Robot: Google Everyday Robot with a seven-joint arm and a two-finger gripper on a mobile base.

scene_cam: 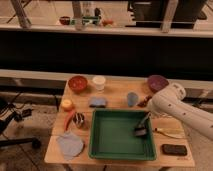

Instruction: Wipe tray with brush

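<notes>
Camera view: brush (139, 132) inside tray (120, 157), pincer (145, 121) just above it.

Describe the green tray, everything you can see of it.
The tray is a large green rectangle, plastic by its look, with raised sides, a flat rim and an otherwise bare floor. It sits flat near the front edge of the table, long side toward the camera. The gripper reaches down into its right part with the brush low over the floor; contact cannot be confirmed.
</notes>
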